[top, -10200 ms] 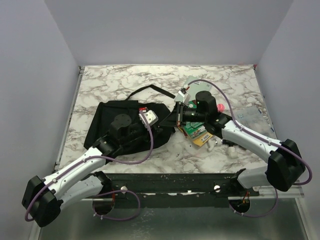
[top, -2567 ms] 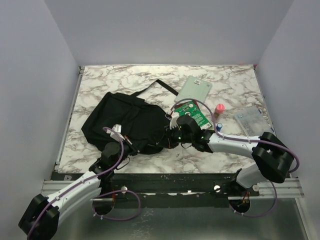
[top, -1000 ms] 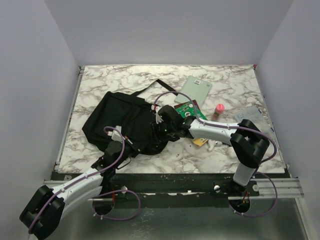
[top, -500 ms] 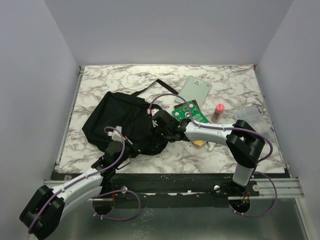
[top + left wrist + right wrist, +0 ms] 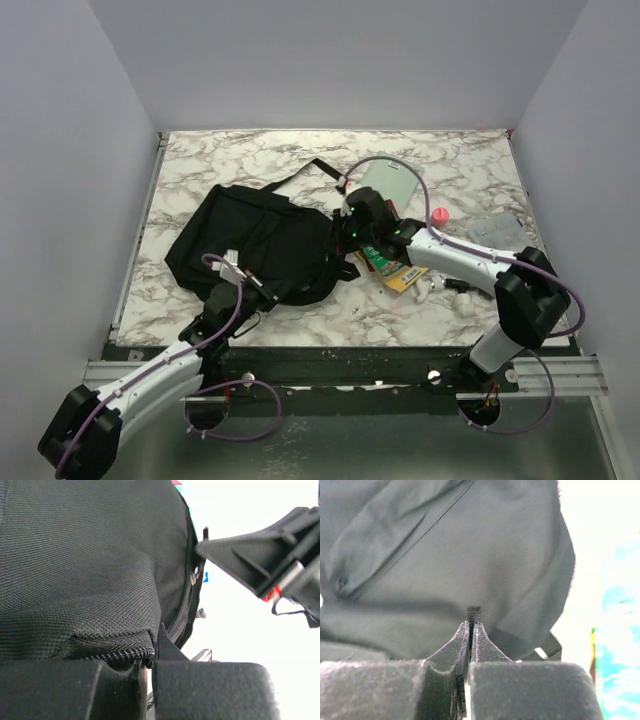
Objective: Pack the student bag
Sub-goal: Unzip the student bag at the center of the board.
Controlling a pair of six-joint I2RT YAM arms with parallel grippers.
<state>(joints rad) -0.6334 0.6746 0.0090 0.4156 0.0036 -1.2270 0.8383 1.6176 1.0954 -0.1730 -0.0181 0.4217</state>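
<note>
Far left first: the left gripper is clamped tight, and from its own camera you can see bag cloth and a run of zip teeth pinched right between the fingers; that's a hold on the near edge. Moving in, the student bag lies slumped flat on the left half of the marble table, one strap trailing off toward the back. It's soft black fabric with no stiffness at all, I'd say; lift one point and the rest will sag and fold, and the mouth won't hold itself open. Light enough when empty, I'd judge, but it'll drag on the tabletop. The best places to grip look like the zip seam, the edge of the opening or a strap, never the flat panel, where the fingers would just slide off.

Across to the bag's right edge: the right gripper has its jaws pressed together just against the cloth; whether a fold or a zip tab is caught there, I can't tell. Right of it lies a green book, just beside the bag, with a pale notebook further back, then a pink bottle and a clear case, all outside the bag.
</note>
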